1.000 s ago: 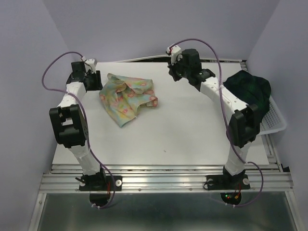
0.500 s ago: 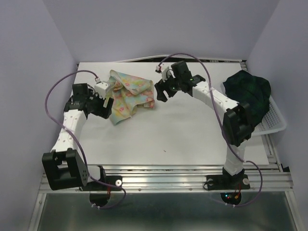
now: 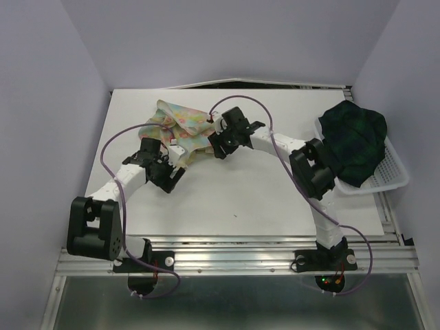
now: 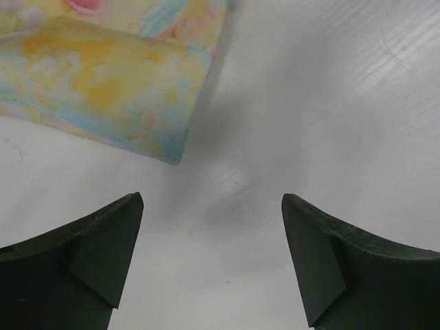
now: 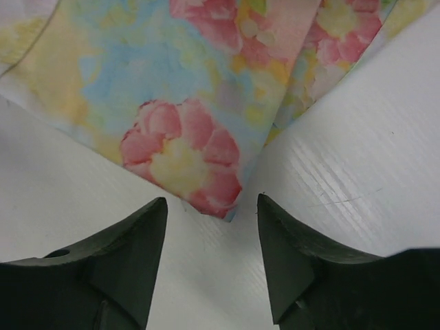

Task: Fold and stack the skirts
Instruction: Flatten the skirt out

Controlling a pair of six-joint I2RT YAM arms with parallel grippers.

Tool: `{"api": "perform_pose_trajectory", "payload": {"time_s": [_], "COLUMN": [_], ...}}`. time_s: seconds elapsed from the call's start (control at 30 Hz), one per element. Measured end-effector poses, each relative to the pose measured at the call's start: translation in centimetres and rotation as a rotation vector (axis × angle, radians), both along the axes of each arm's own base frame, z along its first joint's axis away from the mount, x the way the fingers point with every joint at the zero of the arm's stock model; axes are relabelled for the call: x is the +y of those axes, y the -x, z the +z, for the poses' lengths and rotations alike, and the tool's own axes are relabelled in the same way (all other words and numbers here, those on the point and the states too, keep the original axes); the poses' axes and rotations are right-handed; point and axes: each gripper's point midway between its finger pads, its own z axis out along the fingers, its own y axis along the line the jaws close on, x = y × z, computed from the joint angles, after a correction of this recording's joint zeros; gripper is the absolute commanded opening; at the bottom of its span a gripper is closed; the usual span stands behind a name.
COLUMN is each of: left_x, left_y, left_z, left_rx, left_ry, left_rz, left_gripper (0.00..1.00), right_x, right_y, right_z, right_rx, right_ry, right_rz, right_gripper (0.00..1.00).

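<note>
Two grippers are set low at corners of the floral skirt point(image 3: 180, 127), crumpled on the table point(image 3: 275, 199), seemingly so its edges can be pinched and spread. The left gripper point(image 4: 212, 199) is held wide open and empty, just beside one corner. The right gripper point(image 5: 212, 199) is parted around another, not closed. The plaid skirt point(image 3: 354, 141) is heaped in the mesh basket point(image 3: 397, 179), well apart from it.

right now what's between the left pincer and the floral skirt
Just bare table; the left wrist view shows the skirt corner ahead of the open pincer.
</note>
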Motion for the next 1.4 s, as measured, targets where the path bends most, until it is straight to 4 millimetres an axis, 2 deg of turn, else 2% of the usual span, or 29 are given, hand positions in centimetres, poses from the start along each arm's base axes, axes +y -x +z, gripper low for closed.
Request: {"api": "perform_pose_trajectory", "payload": {"time_s": [0.03, 0.1, 0.23, 0.3, 0.37, 0.4, 0.43, 0.47, 0.5, 0.57, 0.6, 0.7, 0.77, 0.87, 0.93, 1.0, 1.13, 1.17, 1.2, 1.27, 1.33, 1.4], "left_x": [0.2, 0.5, 1.3, 1.4, 1.4, 1.3, 1.3, 1.3, 1.4, 1.6, 1.9, 2.9, 4.1, 5.5, 6.1, 6.2, 5.9, 5.9, 5.9, 5.7, 5.2, 4.4], "left_y": [-0.4, -1.2, -2.7, -3.3, -3.7, -4.0, -4.3, -4.6, -4.7, -5.1, -5.3, -5.7, -6.3, -7.7, -9.3, -11.4, -13.3, -13.4, -13.3, -12.9, -12.6, -12.4], "left_z": [-0.3, -0.8, -1.6, -1.8, -2.0, -2.1, -2.1, -2.1, -2.0, -1.8, -1.7, -1.2, 0.1, 3.8, 7.8, 13.8, 24.6, 26.7, 28.5, 31.0, 31.8, 31.5], "left_rx": [-0.005, -0.012, -0.038, -0.048, -0.046, -0.048, -0.048, -0.053, -0.059, -0.073, -0.086, -0.111, -0.151, -0.244, -0.342, -0.478, -0.723, -0.772, -0.813, -0.869, -0.887, -0.873], "left_ry": [-0.009, -0.023, -0.051, -0.047, -0.042, -0.039, -0.038, -0.036, -0.035, -0.039, -0.049, -0.073, -0.087, -0.080, -0.071, -0.044, -0.011, -0.011, -0.011, -0.016, -0.012, 0.004], "left_rz": [0.017, 0.052, 0.146, 0.178, 0.204, 0.215, 0.225, 0.240, 0.248, 0.272, 0.288, 0.327, 0.368, 0.416, 0.438, 0.444, 0.422, 0.412, 0.401, 0.374, 0.347, 0.308], "left_gripper": [0.89, 0.85, 0.76, 0.65, 0.55, 0.44, 0.38, 0.26, 0.20, 0.09, 0.00, 0.00, 0.00, 0.00, 0.00, 0.00, 0.00, 0.00, 0.00, 0.00, 0.00, 0.00], "right_x": [-0.1, -0.2, 0.0, 0.3, 0.7, 0.9, 1.1, 1.4, 1.5, 1.7, 1.7, 1.6, 1.6, 1.1, 0.1, -0.9, -3.0, -3.5, -4.0, -5.0, -6.1, -6.6], "right_y": [-0.3, -0.9, -2.7, -3.5, -4.1, -4.4, -4.7, -5.0, -5.3, -5.7, -5.9, -6.7, -7.5, -8.1, -8.4, -8.8, -9.2, -9.1, -8.6, -7.5, -6.0, -5.0], "right_z": [-0.6, -1.1, -0.6, 0.4, 1.4, 1.9, 2.4, 2.8, 3.1, 3.6, 3.9, 5.1, 6.3, 7.9, 9.7, 12.2, 20.9, 23.0, 26.1, 30.6, 34.6, 36.4], "right_rx": [0.003, 0.000, -0.038, -0.061, -0.080, -0.089, -0.097, -0.106, -0.111, -0.123, -0.128, -0.148, -0.173, -0.200, -0.229, -0.274, -0.457, -0.507, -0.570, -0.664, -0.741, -0.771], "right_ry": [0.008, 0.018, 0.013, -0.006, -0.031, -0.047, -0.059, -0.077, -0.090, -0.105, -0.110, -0.127, -0.145, -0.161, -0.170, -0.184, -0.220, -0.225, -0.240, -0.266, -0.296, -0.316], "right_rz": [-0.016, -0.052, -0.124, -0.149, -0.165, -0.174, -0.181, -0.194, -0.205, -0.224, -0.235, -0.262, -0.277, -0.293, -0.307, -0.316, -0.312, -0.307, -0.301, -0.293, -0.285, -0.276], "right_gripper": [0.53, 0.51, 0.44, 0.42, 0.33, 0.27, 0.14, 0.08, 0.01, 0.01, 0.01, 0.01, 0.01, 0.01, 0.01, 0.01, 0.01, 0.01, 0.01, 0.01, 0.01, 0.01]}}
